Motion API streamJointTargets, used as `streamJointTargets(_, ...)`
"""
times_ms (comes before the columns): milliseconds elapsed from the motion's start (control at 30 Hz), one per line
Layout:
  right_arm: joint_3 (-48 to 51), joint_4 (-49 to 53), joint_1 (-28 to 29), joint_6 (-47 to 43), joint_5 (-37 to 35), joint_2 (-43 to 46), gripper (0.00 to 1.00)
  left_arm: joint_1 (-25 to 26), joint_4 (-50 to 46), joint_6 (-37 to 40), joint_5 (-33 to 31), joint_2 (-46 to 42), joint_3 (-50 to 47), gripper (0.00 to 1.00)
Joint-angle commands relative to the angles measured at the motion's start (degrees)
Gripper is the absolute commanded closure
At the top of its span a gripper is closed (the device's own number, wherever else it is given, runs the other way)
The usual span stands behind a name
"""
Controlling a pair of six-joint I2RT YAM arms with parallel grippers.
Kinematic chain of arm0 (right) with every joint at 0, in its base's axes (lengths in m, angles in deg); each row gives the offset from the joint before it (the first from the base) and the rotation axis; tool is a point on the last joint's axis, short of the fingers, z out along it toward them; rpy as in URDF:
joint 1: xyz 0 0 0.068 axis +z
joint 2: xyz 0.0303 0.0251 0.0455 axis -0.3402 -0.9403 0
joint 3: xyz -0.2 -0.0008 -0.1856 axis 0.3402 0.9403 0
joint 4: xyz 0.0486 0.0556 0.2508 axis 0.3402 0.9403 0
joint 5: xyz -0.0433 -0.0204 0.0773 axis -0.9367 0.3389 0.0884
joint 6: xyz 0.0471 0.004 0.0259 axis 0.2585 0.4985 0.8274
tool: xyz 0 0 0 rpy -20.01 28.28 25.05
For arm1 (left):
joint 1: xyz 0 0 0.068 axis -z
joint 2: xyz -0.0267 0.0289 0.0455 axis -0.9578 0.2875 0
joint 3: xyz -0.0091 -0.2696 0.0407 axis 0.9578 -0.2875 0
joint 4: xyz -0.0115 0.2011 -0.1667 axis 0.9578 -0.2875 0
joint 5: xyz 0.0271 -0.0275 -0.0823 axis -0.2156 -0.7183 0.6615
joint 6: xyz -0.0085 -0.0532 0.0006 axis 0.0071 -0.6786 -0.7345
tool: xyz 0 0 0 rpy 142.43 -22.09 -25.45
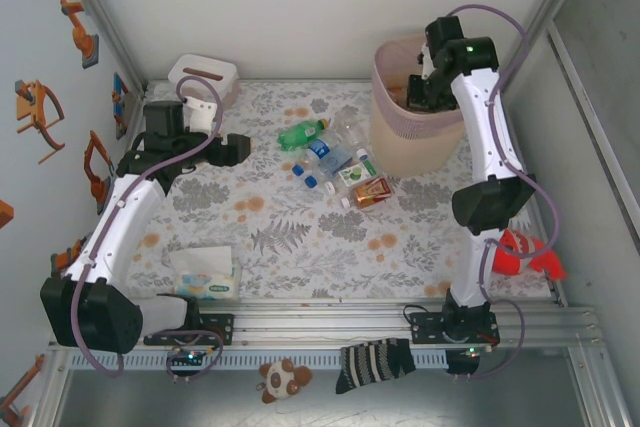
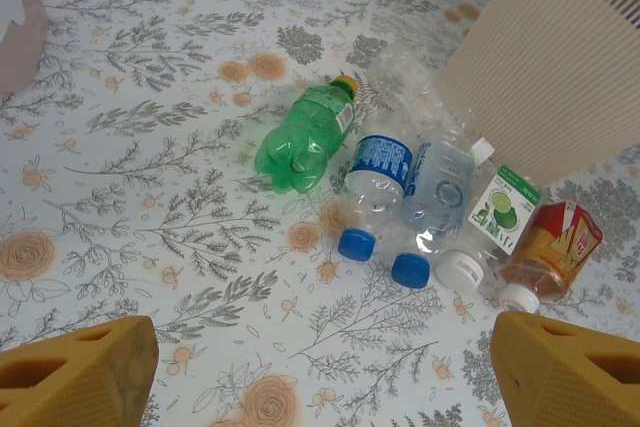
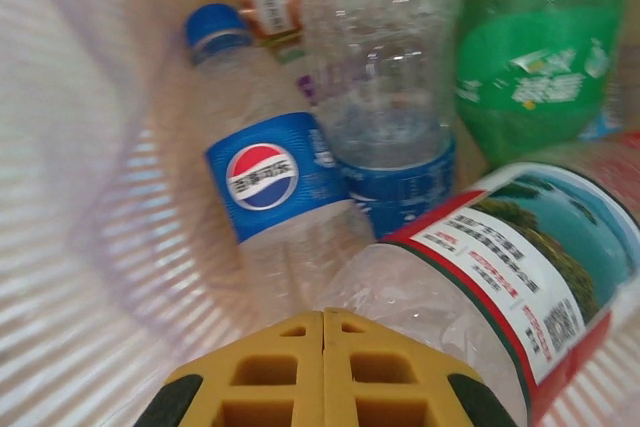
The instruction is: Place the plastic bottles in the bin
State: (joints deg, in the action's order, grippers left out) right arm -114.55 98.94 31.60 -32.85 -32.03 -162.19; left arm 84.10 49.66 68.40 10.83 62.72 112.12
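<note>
While the right gripper hangs inside the bin, its yellow fingers pressed flat together with nothing between them, several plastic bottles lie heaped just below it against the translucent pink liner. Among them are a blue-capped Pepsi bottle, a clear bottle with a blue label, a green binned bottle and a landscape-label bottle nearest the fingers. From above, the right arm reaches over the rim at the table's far right, the beige bin standing upright on the floral tablecloth. Just beside the bin's left wall, a cluster of bottles lies on the cloth: a green bottle with a yellow cap, a blue-label bottle and a pale-label bottle, both with blue caps, a lime-label bottle with a white cap, an amber bottle with a red label, and a crumpled clear bottle lying close against the ribbed bin. The left gripper hovers above the cloth to the cluster's left, its fingers spread wide and empty, well apart from the bottles. A white tissue box sits at the far left corner and a soft tissue pack near the front edge.
</note>
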Motion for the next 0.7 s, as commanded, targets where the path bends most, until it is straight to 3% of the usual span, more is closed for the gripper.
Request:
streamJointTargets(0,-0.71,4.37,-0.04,-1.95,-10.17,-0.04,1.00,-0.35,-0.10,0.23,0.81,0.39,0.03,0.14)
streamJointTargets(167,1.78,3.24,-0.04,-2.66,-15.45,-0.67,1.00,-0.35,-0.08,0.23,0.84,0.57,0.05,0.14)
streamJointTargets(367,4.41,0.85,-0.11,-3.36,-14.18,-3.57,1.00,-0.44,-0.26,0.36,0.47,0.49,0.10,0.14)
streamJointTargets(533,3.60,0.31,-0.19,-3.73,-10.07,-6.79,1.00,-0.44,-0.44,0.41,0.37,0.58,0.14,0.14)
streamJointTargets(667,-0.15,0.76,-0.29,-3.62,-2.55,-6.88,1.00,-0.44,-0.53,0.48,0.37,0.62,0.14,0.14)
